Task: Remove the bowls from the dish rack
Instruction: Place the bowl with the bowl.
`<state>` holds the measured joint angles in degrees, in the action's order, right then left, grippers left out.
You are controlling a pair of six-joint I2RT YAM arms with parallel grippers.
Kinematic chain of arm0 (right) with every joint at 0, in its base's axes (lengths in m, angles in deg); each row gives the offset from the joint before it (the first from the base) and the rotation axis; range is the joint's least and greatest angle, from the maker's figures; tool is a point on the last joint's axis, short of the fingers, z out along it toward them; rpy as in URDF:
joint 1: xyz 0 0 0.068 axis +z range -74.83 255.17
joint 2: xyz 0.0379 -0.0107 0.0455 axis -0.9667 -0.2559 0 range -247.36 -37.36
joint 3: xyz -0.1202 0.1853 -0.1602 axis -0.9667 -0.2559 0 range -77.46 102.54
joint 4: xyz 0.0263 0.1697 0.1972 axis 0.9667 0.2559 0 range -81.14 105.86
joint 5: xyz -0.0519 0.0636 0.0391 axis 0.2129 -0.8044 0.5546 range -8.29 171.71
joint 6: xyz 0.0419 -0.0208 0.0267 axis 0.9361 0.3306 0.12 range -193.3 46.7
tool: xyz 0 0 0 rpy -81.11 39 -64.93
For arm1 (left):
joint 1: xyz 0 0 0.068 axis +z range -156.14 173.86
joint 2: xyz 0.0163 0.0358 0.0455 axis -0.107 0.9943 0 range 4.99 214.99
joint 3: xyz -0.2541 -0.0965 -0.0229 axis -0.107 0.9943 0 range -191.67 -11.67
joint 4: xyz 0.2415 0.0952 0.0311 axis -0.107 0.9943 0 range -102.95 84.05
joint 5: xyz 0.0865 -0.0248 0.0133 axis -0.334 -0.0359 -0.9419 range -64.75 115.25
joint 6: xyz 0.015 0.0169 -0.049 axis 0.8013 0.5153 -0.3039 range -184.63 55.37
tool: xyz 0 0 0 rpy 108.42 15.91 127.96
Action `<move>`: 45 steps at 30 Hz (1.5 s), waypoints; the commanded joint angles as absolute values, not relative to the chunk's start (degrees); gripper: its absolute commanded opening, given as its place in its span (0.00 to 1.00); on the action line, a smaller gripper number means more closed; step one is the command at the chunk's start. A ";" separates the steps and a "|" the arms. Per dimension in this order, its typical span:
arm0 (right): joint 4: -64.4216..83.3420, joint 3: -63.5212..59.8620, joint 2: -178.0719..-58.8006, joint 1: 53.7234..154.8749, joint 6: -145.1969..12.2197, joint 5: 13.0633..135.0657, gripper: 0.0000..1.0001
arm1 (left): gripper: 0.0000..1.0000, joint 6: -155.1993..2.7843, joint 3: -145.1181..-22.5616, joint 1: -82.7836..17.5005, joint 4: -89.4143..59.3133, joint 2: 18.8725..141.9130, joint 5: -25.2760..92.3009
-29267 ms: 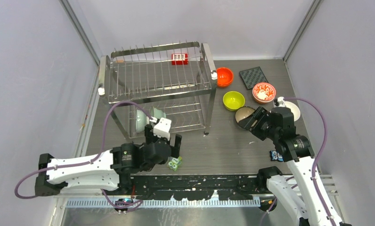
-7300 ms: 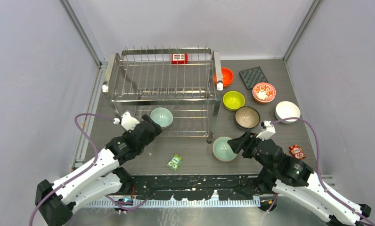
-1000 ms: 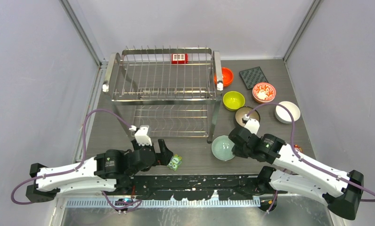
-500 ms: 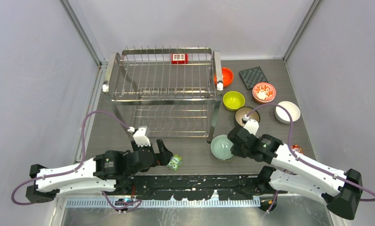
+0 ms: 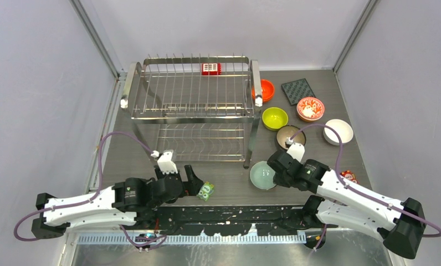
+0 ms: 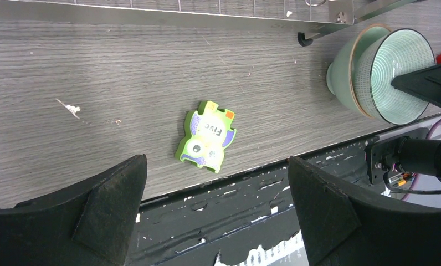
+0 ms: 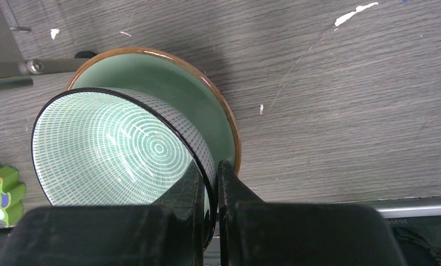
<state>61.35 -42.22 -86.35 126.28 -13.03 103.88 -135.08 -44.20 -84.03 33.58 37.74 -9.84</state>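
We see the right claw (image 7: 210,173) pinched tight on the thin black rim of a glossy ringed bowl (image 7: 135,149). It's tipped inside a smooth pale green bowl (image 7: 168,72) with a brown lip, by the desk's (image 7: 345,100) near edge and just beside a leg of the steel-wire dish rack (image 5: 190,88). The left claw (image 6: 215,163) gapes wide, holding nothing, above a flat green toy (image 6: 206,136). Bare woodgrain lies open between toy and bowls.

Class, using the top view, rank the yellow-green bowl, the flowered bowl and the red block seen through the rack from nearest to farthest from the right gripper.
1. Yellow-green bowl, straight beyond the right gripper.
2. Flowered bowl, farther back, to the right.
3. Red block, seen through the rack top, back left.
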 commanded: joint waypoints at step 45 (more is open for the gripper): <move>65.92 -36.58 -83.60 125.62 -12.80 105.54 0.44 | 1.00 -137.27 -42.08 -83.96 31.33 37.62 -9.91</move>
